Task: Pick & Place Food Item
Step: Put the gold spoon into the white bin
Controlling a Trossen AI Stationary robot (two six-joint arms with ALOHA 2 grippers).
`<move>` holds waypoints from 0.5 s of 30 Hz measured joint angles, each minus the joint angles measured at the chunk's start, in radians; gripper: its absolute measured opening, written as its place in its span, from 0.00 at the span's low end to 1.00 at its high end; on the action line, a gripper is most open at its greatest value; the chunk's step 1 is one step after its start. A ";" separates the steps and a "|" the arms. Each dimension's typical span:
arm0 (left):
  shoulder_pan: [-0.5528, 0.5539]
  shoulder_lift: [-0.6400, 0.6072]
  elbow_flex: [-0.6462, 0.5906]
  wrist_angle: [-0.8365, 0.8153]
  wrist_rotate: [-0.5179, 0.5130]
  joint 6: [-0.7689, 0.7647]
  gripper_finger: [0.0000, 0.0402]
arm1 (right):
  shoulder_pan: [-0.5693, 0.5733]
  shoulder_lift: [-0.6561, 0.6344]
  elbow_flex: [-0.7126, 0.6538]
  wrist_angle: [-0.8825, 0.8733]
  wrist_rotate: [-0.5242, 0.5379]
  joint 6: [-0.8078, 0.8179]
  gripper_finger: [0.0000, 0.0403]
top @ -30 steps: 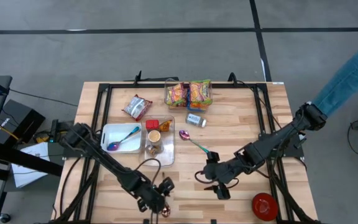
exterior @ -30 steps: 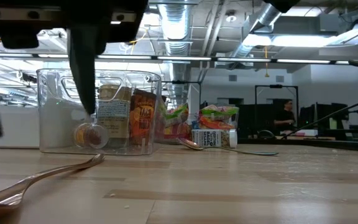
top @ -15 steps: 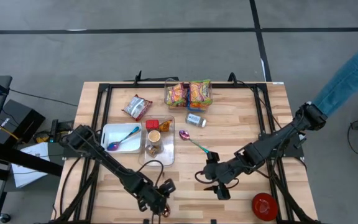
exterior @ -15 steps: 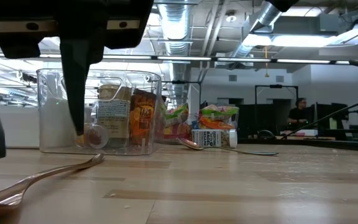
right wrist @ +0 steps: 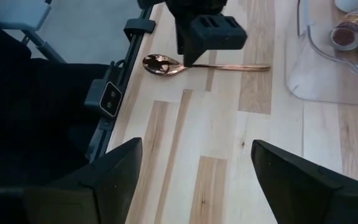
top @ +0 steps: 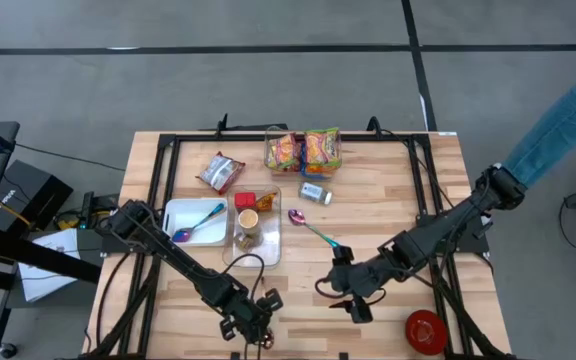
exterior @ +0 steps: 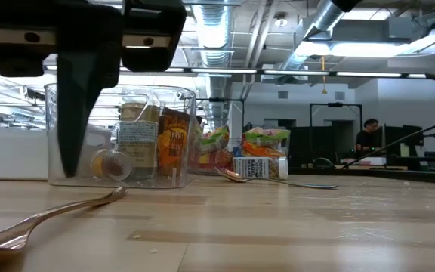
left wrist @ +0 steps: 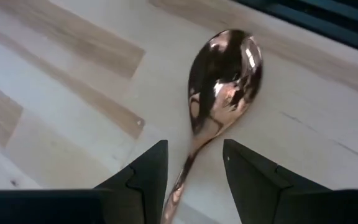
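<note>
High view, left hand [top: 258, 325]: we see it low at the near edge of the worktop [top: 388, 200], set over the copper spoon so the handle runs between its fingers.
High view, right hand [top: 356, 300]: it waits near the middle of the near half, fingers apart and empty, clear of the left arm's work.
High view, food: the snack bags [top: 303, 150] lie at the far edge, a can [top: 313, 193] just in front of them, a foil packet [top: 219, 171] to their left; we judge these the likely task items, none of them touched.
High view, bin [top: 256, 228]: clear, holding a jar and a red box, beside a white tray [top: 196, 220] with a spoon in it.
Low view, spoon [exterior: 44, 217]: it lies flat on the wood, bowl nearest us; one dark finger [exterior: 78, 113] hangs in front of the bin.
Left wrist view, grip: the fingers [left wrist: 143, 180] straddle the spoon's neck, partly closed; we cannot tell whether they are pinching it yet, and the spoon rests on the wood.
Right wrist view, hand: its fingers [right wrist: 86, 186] stand wide with nothing between, aimed at the spoon and the left hand, so we read it as standing by.
</note>
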 joint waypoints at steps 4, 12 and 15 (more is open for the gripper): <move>0.003 0.021 -0.001 0.013 0.005 0.028 0.37 | 0.000 0.000 0.000 0.000 0.000 0.000 0.73; 0.008 0.053 0.002 0.038 -0.002 0.072 0.36 | 0.000 0.000 0.000 0.000 -0.001 0.000 0.73; 0.017 0.044 0.001 0.022 -0.003 0.036 0.33 | 0.000 0.000 0.000 0.000 -0.001 -0.001 0.73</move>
